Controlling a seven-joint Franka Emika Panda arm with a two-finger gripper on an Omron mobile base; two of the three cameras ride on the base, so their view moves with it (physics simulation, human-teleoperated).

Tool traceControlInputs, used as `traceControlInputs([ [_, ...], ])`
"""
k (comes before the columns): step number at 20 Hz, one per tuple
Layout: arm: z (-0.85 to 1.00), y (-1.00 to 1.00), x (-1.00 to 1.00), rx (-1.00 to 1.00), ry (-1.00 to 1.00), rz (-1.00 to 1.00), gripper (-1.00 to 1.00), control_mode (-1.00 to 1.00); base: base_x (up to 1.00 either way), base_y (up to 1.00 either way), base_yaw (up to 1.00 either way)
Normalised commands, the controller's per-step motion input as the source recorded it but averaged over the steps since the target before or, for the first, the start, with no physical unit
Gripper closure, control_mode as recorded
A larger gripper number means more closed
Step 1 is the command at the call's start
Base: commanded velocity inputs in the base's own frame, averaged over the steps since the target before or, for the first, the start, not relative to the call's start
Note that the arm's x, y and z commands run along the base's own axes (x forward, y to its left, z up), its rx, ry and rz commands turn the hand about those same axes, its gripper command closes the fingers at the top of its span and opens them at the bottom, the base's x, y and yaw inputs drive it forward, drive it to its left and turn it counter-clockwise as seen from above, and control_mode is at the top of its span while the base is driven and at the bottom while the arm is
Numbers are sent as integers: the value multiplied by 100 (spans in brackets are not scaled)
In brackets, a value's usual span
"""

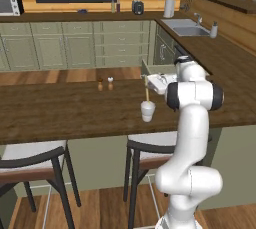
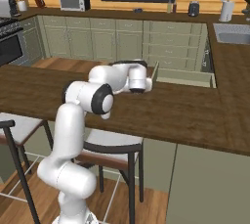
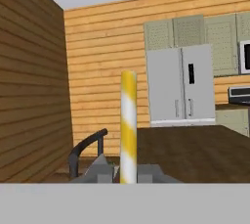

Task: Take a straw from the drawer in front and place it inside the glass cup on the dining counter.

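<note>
You see the gripper (image 1: 150, 84) closed on the straw (image 1: 147, 92), which stands upright between the jaws. Its low end hangs inside the mouth of the glass cup (image 1: 147, 111) on the dining counter (image 1: 60, 108). The open drawer (image 1: 159, 69) is behind, at about one o'clock from the cup.

Arm: white Franka, dark joints, rising from the base, elbow bent, forearm reaching level across the dining counter's (image 1: 60, 110) near edge toward its middle. Wrist: turned sideways, hand roughly horizontal. Gripper (image 1: 150, 84): jaws closed tight on the straw (image 1: 147, 92), which stands upright between the fingertips (image 3: 105, 169) in the hand view.
</note>
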Motion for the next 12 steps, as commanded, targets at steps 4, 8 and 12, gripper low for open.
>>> traceControlInputs([
  [4,-22,0,39,0,15,-11,100,-100,0,0,0],
  [8,-29,0,31,0,18,-9,100,-100,0,0,0],
  [12,-30,0,19,0,13,-6,100,-100,0,0,0],
])
